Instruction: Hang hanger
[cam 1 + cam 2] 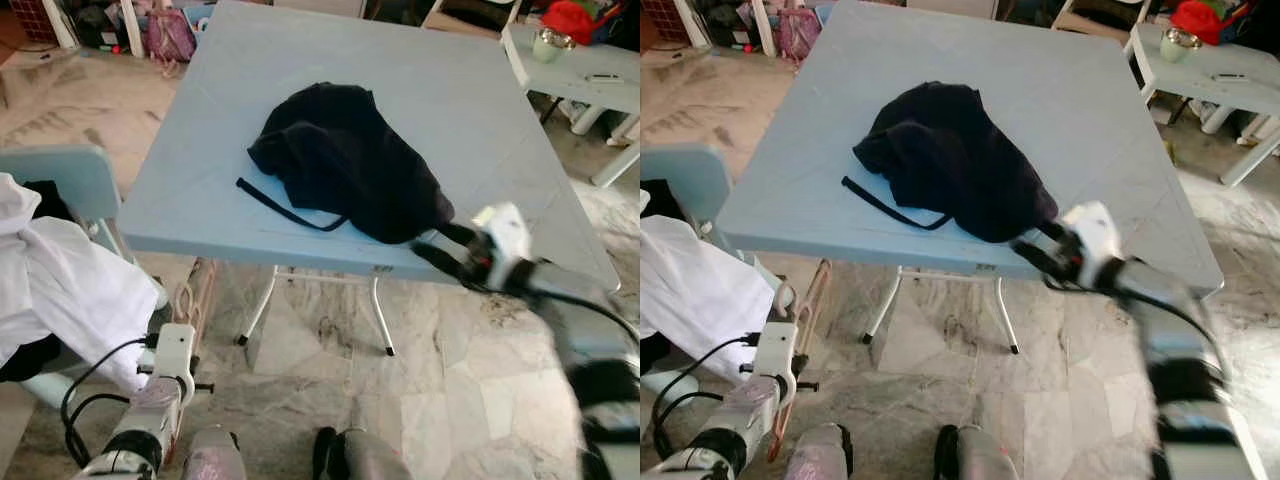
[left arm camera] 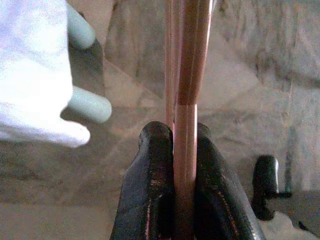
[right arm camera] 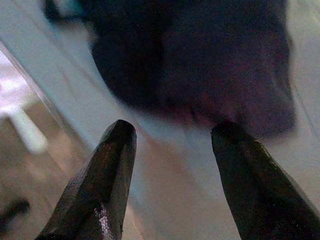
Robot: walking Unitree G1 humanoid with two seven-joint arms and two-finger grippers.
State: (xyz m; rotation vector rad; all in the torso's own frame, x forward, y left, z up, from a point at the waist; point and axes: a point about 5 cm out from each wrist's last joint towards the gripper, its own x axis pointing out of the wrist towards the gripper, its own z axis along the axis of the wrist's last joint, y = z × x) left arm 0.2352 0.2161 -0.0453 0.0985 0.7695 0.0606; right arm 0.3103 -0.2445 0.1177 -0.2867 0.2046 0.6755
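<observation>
Low at left, left hand [image 2: 184, 200] clamps a cut-off pink hanger [image 2: 189, 75]; blurred right hand [image 3: 172, 175] gapes.

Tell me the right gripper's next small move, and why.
Probably ease forward and close on the black garment's near edge. The right gripper is open just short of it at the table edge, while the left gripper already clamps the pink hanger.

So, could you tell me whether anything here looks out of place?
Yes: the crumpled black garment lies heaped near the edge of the light blue table, one strap trailing; it is not on the pink hanger.
</observation>
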